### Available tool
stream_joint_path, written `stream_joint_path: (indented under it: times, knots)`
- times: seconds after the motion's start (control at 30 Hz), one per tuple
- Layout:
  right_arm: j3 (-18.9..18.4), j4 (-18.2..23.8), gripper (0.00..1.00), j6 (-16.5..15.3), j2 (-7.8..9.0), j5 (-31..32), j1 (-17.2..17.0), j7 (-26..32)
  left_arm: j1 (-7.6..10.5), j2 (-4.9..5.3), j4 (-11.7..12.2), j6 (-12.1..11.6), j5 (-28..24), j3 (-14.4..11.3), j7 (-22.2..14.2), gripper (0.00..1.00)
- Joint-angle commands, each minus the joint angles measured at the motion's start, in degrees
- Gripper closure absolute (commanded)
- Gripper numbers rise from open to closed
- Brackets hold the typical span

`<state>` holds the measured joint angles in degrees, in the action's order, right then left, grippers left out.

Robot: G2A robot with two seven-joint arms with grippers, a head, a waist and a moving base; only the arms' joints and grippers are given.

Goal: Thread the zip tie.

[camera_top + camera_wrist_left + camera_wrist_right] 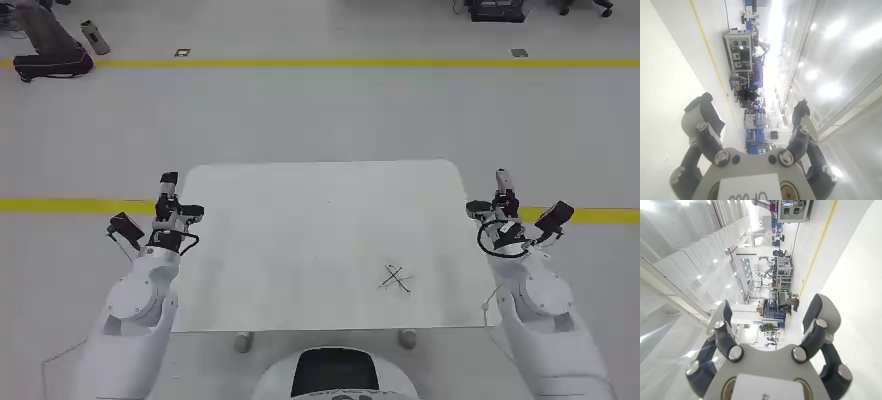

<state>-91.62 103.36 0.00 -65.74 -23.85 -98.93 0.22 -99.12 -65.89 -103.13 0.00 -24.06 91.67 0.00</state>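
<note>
White, rounded-corner tabletop (300, 230) on a pale grey factory floor carries the zip tie (396, 279), thin dark plastic strips lying crossed in an X. I cannot tell whether it is one tie or two. It lies flat on the table, nearer the robot than either gripper. It is well apart from both and closer to the right gripper (503, 181) than to the left gripper (168, 184).

The right gripper hangs just off the table's right edge, its dark padded fingers (814, 308) spread wide with nothing between them. The left gripper hangs just off the opposite edge, its fingers (705, 106) likewise spread and holding nothing.

A yellow painted floor stripe (60, 205) runs out past each gripper on its outer side. A second yellow stripe (350, 63) crosses the floor far beyond both.
</note>
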Motion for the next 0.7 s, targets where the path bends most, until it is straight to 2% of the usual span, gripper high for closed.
stream_joint_path:
  times: [0.0,0.17,0.2,0.23,0.5,0.57,0.67]
  knots:
    - [-0.9,0.5,0.00,1.6,0.74,7.9,1.3,8.2,0.00,0.00,0.0,0.0,0.0,0.0,0.0,0.00]
    - [-3.2,1.1,0.00,3.9,2.11,17.2,2.8,21.7,0.00,0.00,0.0,0.0,0.0,0.0,0.0,0.00]
    - [-3.7,1.6,0.00,2.4,2.61,20.5,2.7,27.0,0.00,0.00,0.0,0.0,0.0,0.0,0.0,0.00]
    - [-4.5,1.5,0.00,1.2,2.90,22.7,2.4,28.9,0.00,0.00,0.0,0.0,0.0,0.0,0.0,0.00]
    - [-4.5,1.5,0.00,1.2,2.90,22.7,2.4,28.9,0.00,0.00,0.0,0.0,0.0,0.0,0.0,0.00]
    - [-3.8,3.0,0.00,0.4,3.12,25.4,3.2,31.3,0.00,0.00,0.0,0.0,0.0,0.0,0.0,0.00]
    - [-2.9,3.1,0.00,0.6,3.76,31.9,6.1,37.2,0.00,0.00,0.0,0.0,0.0,0.0,0.0,0.00]
